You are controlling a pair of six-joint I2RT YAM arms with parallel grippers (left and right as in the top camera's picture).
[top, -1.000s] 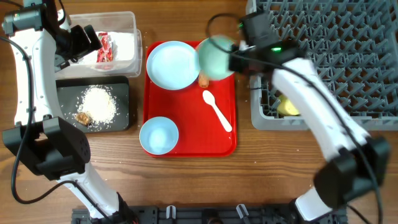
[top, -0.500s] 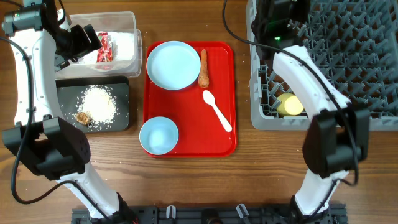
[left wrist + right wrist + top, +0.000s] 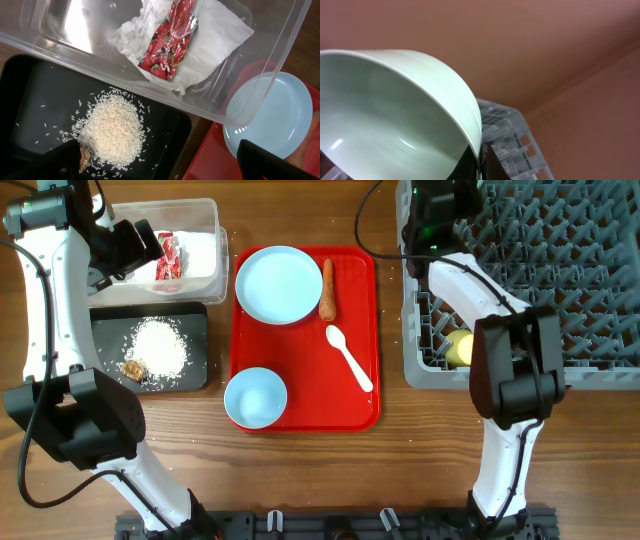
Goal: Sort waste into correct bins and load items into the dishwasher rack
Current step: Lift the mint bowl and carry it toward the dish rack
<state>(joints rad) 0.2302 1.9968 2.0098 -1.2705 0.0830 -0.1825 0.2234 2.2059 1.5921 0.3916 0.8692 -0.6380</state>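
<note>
The right claw (image 3: 481,162) is pressed together on the rim of the green bowl (image 3: 395,115), the thin wall pinched between its two dark fingers. The bowl is a pale mint colour, smooth and glossy, with a rounded side and an empty inside, and it is tipped well over on its edge. It is held at the far left corner of the grey rack (image 3: 500,375), whose rows of upright pegs show just behind it in the wrist view. From above, the arm hides the bowl, so it is hard to say whether it touches the pegs or hangs above them. A small yellow cup (image 3: 460,348) lies in the rack near its front left corner.

The left claw (image 3: 158,145) is spread wide and holds nothing. It hangs over the join between the clear tub (image 3: 265,65) and the black tray (image 3: 30,90). In the tub lies a crumpled white and red wrapper (image 3: 172,40). The black tray holds a heap of white rice (image 3: 112,130) with loose grains around it and a small brown scrap (image 3: 84,157) at its edge.

On the red tray (image 3: 310,405), in the middle of the wooden table (image 3: 300,480), a pale blue plate (image 3: 278,284) sits at the far end with an orange carrot (image 3: 327,288) just beside it. A white spoon (image 3: 349,357) lies slantwise nearer the front, and a pale blue bowl (image 3: 255,397) stands upright at the front left corner.
</note>
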